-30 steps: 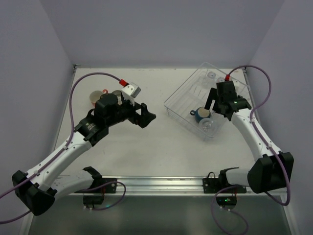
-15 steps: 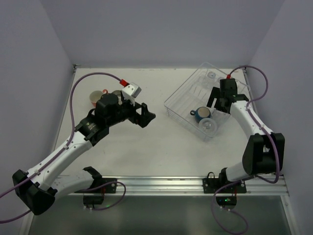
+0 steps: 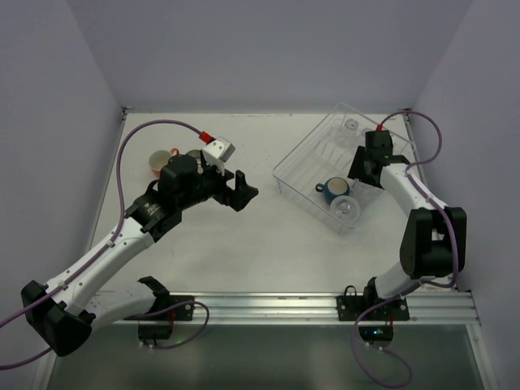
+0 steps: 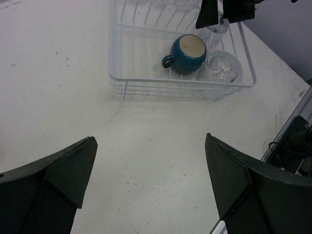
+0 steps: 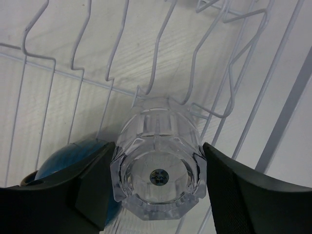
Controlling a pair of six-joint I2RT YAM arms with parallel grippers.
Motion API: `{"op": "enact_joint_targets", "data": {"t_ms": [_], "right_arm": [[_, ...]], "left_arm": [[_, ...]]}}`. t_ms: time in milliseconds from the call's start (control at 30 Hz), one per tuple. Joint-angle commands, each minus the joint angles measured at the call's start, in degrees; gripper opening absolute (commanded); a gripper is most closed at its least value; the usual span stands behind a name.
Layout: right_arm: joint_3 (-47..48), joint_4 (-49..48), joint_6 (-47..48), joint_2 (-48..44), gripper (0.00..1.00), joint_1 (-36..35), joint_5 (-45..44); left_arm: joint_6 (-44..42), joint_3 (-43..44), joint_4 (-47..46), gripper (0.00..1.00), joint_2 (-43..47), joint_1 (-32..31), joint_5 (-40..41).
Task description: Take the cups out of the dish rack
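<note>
clear tumbler [image 5: 158, 168], faceted and eight-sided, sits inside the right gripper [image 5: 157, 151].

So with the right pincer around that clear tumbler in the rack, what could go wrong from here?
The clear tumbler is smooth faceted glass, held by the right pincer only at its sides, so it may slip. The blue cup sits right beside one finger and could get knocked. The dish rack has tines close around the glass; a tilted lift might snag them.
</note>
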State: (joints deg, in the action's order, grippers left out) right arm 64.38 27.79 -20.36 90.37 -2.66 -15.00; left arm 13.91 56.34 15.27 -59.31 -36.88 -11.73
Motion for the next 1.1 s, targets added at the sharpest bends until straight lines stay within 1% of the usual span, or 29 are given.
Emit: {"op": "enact_joint_targets", "data": {"t_ms": [0,33,100,133,200,267,333,367,433,467,500,533,567,600,633,667,700,733,767,800,900,967,1067], "right_arm": [[0.7,-3.1,-0.8,-1.6,0.43,0.0,-0.4],[0.0,-3.9,-1.0,-2.5,0.36,0.0,-0.2],[-0.5,-4.8,-1.3,-6.0,0.36,0.0,0.2],[-0.5,-4.9,-1.4,-7.1,0.33,0.0,0.4],[-0.2,-4.9,-2.0,-10.9,0.32,0.0,2.3],[-0.8,-6.0,-2.8,-13.9,0.32,-0.1,4.8],[-1.7,-7.5,-4.2,-18.8,0.31,0.0,8.1],[-2.1,-8.0,-5.4,-20.4,0.29,0.0,9.4],[-4.5,-10.7,-6.9,-25.0,0.27,-0.1,14.4],[-5.5,-12.1,-7.7,-26.5,0.27,-0.1,16.8],[-6.5,-14.8,-9.8,-28.0,0.27,-0.1,18.9],[-9.1,-16.6,-10.8,-30.8,0.27,-0.1,24.0],[-10.5,-18.7,-13.6,-32.2,0.27,-0.1,27.3],[-11.8,-23.0,-15.7,-33.4,0.27,-0.1,30.4],[-14.9,-25.6,-17.6,-34.6,0.27,-0.1,36.6],[-16.4,-28.6,-22.0,-36.6,0.27,-0.1,39.7],[-17.9,-34.2,-24.3,-37.6,0.27,-0.1,42.4],[-20.7,-36.9,-26.4,-38.4,0.27,-0.2,46.5],[-21.9,-39.9,-30.6,-39.7,0.27,-0.2,48.4],[-23.1,-44.3,-32.4,-40.2,0.28,-0.2,50.0],[-26.4,-50.5,-36.9,-40.8,0.28,-0.4,53.8],[-27.9,-52.4,-39.0,-40.6,0.28,-0.4,55.9],[-30.0,-56.8,-41.8,-39.9,0.28,-0.5,57.7]], "left_arm": [[-0.7,-0.5,-2.4,1.0,-0.3,-0.3,0.5],[-0.7,-0.5,-2.7,1.0,-0.3,-0.3,0.2],[-0.1,-0.5,-3.1,1.0,-0.5,-0.3,-0.1],[0.1,-0.5,-3.3,1.0,-0.7,-0.4,-0.7],[1.4,0.0,-3.9,1.0,-1.3,-0.4,-1.5],[2.4,0.9,-4.5,1.0,-1.8,-0.4,-2.5],[4.4,1.5,-5.9,1.0,-1.9,-0.3,-4.3],[6.5,1.8,-6.8,1.0,-1.8,-0.4,-5.1],[9.3,1.5,-9.3,1.0,-1.8,-0.4,-7.7],[10.9,1.1,-13.2,1.0,-1.9,-0.3,-8.8],[14.6,0.0,-16.4,1.0,-2.3,-0.4,-10.2],[16.6,-0.6,-19.0,1.0,-2.7,-0.4,-12.7],[18.4,-1.2,-24.1,1.0,-4.0,-0.4,-13.9],[22.0,-1.7,-26.5,1.0,-5.0,-0.4,-15.9],[23.9,-2.1,-28.5,1.0,-6.1,-0.4,-17.0],[25.4,-2.2,-33.1,1.0,-8.6,-0.4,-18.1],[28.3,-2.2,-35.0,1.0,-9.8,-0.3,-19.6],[29.8,-2.1,-38.3,1.0,-11.3,-0.4,-20.0],[31.0,-2.1,-39.7,1.0,-13.7,-0.3,-20.4],[33.0,-2.1,-41.1,1.0,-14.9,-0.4,-20.8],[37.1,-2.0,-46.8,1.0,-19.1,-0.4,-22.7],[39.0,-1.8,-50.6,1.0,-21.8,-0.4,-23.6],[41.5,-1.1,-53.8,1.0,-24.4,-0.6,-24.7]]}}
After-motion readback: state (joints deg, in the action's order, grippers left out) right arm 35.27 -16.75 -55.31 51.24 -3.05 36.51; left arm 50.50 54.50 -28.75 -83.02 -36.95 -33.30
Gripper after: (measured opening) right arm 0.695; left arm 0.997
